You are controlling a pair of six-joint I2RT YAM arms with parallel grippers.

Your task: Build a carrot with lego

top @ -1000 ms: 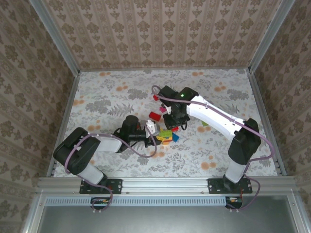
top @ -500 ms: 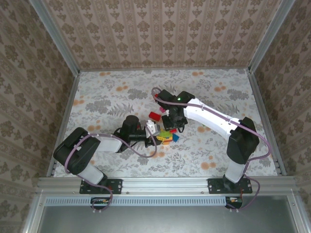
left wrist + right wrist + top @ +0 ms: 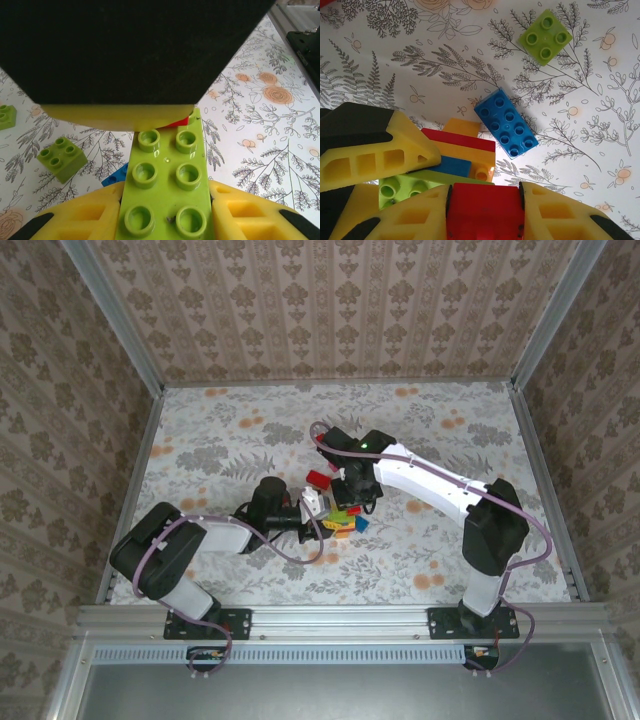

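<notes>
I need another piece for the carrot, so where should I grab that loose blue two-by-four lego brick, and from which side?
Grip the blue two-by-four plastic lego brick by its two long side walls, coming straight down. It lies flat, studs up, diagonal on the table, so its narrow width probably suits the fingers. Favour the end away from the brick stack, where both walls look free.
</notes>
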